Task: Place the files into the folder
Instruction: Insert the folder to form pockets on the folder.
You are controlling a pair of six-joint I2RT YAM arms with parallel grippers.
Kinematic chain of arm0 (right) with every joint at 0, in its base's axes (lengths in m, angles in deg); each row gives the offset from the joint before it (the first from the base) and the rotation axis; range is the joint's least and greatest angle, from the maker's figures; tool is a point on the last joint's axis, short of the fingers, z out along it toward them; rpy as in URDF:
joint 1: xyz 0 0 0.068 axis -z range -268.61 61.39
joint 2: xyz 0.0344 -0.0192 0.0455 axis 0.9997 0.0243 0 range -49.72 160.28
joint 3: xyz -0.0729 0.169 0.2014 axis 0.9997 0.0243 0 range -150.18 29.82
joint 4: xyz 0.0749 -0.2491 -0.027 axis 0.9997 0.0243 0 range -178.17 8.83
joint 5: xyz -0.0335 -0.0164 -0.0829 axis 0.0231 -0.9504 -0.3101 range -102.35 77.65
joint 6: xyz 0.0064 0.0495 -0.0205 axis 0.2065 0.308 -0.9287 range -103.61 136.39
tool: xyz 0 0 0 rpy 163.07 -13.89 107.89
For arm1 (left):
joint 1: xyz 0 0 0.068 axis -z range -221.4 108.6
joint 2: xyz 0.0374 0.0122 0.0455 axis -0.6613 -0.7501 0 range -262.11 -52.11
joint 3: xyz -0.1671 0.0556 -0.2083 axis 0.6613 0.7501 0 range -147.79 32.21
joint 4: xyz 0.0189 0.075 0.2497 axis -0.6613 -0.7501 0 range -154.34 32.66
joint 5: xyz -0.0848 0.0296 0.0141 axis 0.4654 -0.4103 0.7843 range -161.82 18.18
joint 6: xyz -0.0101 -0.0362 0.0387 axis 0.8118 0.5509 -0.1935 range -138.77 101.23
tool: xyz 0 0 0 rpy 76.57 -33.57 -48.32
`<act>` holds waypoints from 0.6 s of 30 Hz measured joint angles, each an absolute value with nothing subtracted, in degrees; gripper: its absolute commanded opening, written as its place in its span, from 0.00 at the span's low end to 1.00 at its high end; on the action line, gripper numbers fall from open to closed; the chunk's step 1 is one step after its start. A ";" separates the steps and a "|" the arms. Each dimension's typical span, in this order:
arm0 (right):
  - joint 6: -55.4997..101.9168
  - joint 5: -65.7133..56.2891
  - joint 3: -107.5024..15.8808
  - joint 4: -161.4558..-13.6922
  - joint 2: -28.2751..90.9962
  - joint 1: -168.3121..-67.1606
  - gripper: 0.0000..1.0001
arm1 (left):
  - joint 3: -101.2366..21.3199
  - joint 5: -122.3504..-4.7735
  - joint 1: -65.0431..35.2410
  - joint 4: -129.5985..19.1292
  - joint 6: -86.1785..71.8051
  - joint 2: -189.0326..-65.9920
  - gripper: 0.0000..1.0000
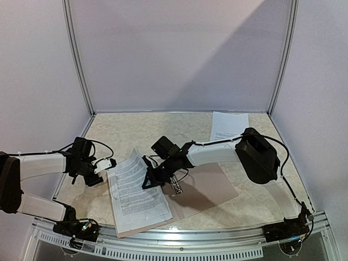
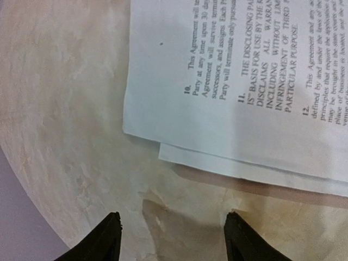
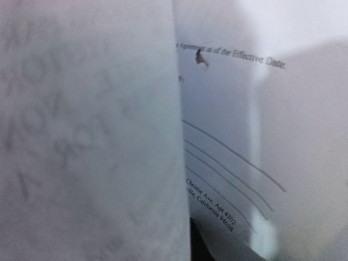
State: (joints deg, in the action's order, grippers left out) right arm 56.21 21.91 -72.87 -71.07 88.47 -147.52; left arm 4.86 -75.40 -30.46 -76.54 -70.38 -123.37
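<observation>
Beside the right hand [image 1: 148, 183], files [image 1: 135, 191] lie on the folder [image 1: 213, 185].

The files [image 1: 136, 193] lie stacked on the left leaf of the folder [image 1: 212, 187], just right of the left claw [image 1: 104, 164]. The right claw [image 1: 154, 178] sits at their right edge. The folder's other leaf spreads right of that claw on the bench [image 1: 125, 130]. One loose sheet [image 1: 228, 125] lies well behind it, to the right.
</observation>
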 measured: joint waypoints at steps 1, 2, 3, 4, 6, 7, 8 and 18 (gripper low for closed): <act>56.16 22.00 -72.87 -71.02 88.47 -147.44 0.02 | 4.88 -75.40 -30.46 -76.43 -70.38 -123.46 0.67; 56.12 22.17 -72.87 -71.09 88.47 -147.39 0.00 | 4.90 -75.40 -30.48 -76.34 -70.34 -123.76 0.67; 56.12 22.54 -72.87 -71.24 88.47 -147.37 0.00 | 4.90 -75.40 -30.48 -76.26 -70.27 -123.96 0.67; 56.23 23.07 -72.85 -71.55 88.47 -147.33 0.00 | 4.88 -75.33 -30.50 -75.95 -70.08 -124.27 0.67; 56.67 24.29 -72.85 -72.53 88.56 -147.28 0.00 | 4.68 -75.31 -30.57 -74.97 -69.68 -125.01 0.66; 57.17 24.95 -72.85 -73.43 88.69 -147.28 0.00 | 4.51 -75.35 -30.61 -74.22 -69.53 -125.58 0.66; 57.65 25.62 -72.85 -74.37 88.86 -147.28 0.00 | 4.29 -75.40 -30.66 -73.52 -69.40 -126.19 0.66; 60.77 27.26 -72.85 -77.47 90.92 -147.20 0.00 | 3.92 -75.57 -30.72 -69.79 -69.09 -128.29 0.65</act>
State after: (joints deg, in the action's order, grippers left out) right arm 60.77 27.26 -72.85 -77.47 90.92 -147.20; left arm 3.92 -75.57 -30.72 -69.79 -69.09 -128.29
